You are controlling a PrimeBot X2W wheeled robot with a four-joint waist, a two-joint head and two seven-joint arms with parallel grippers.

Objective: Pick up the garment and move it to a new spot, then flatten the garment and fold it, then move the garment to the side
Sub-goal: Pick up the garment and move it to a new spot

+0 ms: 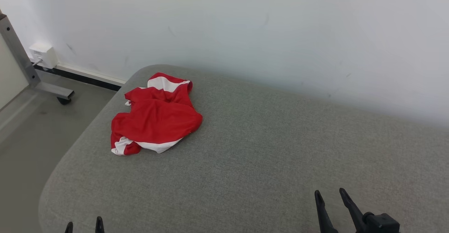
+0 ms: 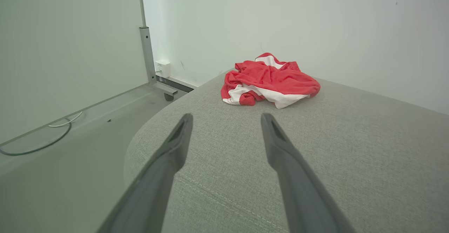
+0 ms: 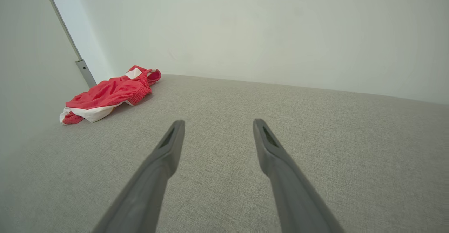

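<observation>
The garment (image 1: 156,115) is a crumpled red piece with white panels, lying near the far left corner of a grey fabric surface (image 1: 266,148). My left gripper (image 1: 84,224) is at the bottom left, open, well short of it. In the left wrist view the garment (image 2: 269,80) lies ahead beyond the spread left gripper (image 2: 226,120). Low at the right, my right gripper (image 1: 330,192) stands open with nothing in it. From the right wrist the garment (image 3: 110,94) shows far to the left of the open right gripper (image 3: 217,125).
A white wall (image 1: 245,26) runs close behind the grey surface. Left of the surface is the floor (image 1: 28,138), with a metal frame leg on a caster (image 1: 52,91), a white wall box (image 1: 44,54) and a cable (image 2: 38,145).
</observation>
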